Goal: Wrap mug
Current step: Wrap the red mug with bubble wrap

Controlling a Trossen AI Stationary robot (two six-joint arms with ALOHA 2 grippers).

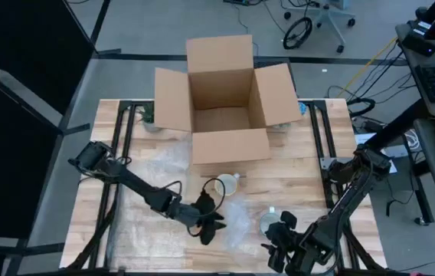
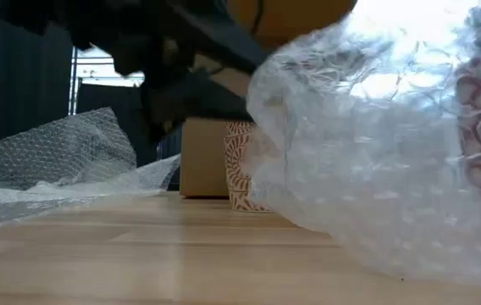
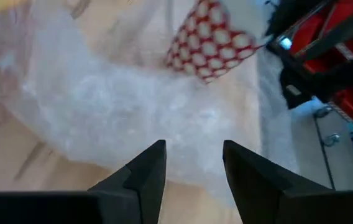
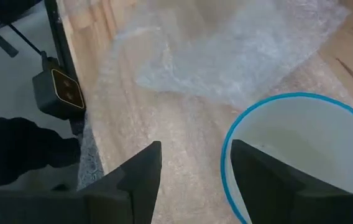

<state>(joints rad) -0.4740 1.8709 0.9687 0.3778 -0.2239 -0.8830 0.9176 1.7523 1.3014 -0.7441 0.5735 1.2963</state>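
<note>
The mug (image 1: 227, 184), cream inside with a side handle, stands upright on the table in front of the cardboard box; the low view shows its red-patterned wall (image 2: 240, 165). A crumpled bubble-wrap sheet (image 1: 237, 218) lies between my grippers. My left gripper (image 1: 206, 222) is open at the sheet's left edge, and the wrap (image 3: 133, 106) lies ahead of its fingers. A second red-patterned cup with a blue rim (image 1: 269, 222) stands by my right gripper (image 1: 279, 241), which is open; one finger shows over the cup's rim (image 4: 229, 162). My left gripper hovers over the bubble wrap's edge; I cannot tell whether it touches the sheet. My right gripper has one finger (image 4: 257, 180) over the near part of the blue-rimmed cup's mouth and the other outside it; whether either touches the cup I cannot tell.
The open cardboard box (image 1: 225, 107) stands at the table's far middle. More bubble wrap lies at the left (image 1: 152, 165) and near left (image 1: 137, 230). Black frame rails run along both table sides (image 1: 321, 146).
</note>
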